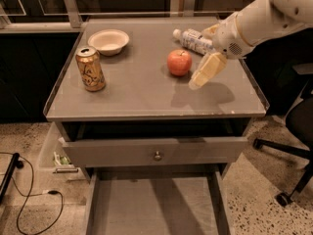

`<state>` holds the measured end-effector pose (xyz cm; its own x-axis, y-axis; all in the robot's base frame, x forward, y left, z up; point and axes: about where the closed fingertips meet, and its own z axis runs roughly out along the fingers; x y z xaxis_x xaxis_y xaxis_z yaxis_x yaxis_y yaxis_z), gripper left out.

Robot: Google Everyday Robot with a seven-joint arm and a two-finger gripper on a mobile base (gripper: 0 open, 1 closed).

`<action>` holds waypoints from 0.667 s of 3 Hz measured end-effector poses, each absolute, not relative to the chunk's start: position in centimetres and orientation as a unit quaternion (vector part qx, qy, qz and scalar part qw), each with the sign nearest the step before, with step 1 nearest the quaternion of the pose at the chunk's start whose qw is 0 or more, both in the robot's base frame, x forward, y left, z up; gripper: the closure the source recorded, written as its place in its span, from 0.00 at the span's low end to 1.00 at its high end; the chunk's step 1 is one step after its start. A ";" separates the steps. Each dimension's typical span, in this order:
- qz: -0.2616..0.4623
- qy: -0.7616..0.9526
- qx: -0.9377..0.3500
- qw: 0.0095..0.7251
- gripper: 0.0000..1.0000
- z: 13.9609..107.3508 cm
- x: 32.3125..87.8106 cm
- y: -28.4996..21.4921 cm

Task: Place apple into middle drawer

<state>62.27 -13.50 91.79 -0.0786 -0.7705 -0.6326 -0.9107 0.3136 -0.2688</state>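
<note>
Above the right side of the cabinet top [127, 89], the gripper [201, 58] hangs at the end of the white arm [264, 18], its two cream fingers [208, 71] spread apart and holding nothing. The lower finger slants down toward 7 o'clock, with its tip well above the grey surface.

At the gripper's 9 o'clock, just beside that lower finger but not touching it as far as can be seen, the apple [179, 62] sits upright on the top. At about 11 o'clock a plastic water bottle [191, 39] lies on its side, partly behind the wrist. Farther out at 10 o'clock stands a shallow white bowl [108, 41], and well apart at 9 o'clock an upright gold drink can [90, 68].

Down at 6 to 7 o'clock, a drawer front [122, 153] with a small round knob [157, 155] stands slightly pulled out. Below it the middle drawer [156, 207] is drawn far out, showing a bare grey floor.
</note>
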 end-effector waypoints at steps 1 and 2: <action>0.108 0.728 -0.575 0.359 0.00 91.4 62.7 -13.3; 0.131 0.732 -0.563 0.361 0.00 90.4 63.0 -12.9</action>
<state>62.96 -12.89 90.35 -0.1057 -0.7291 -0.6762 -0.9185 0.3322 -0.2145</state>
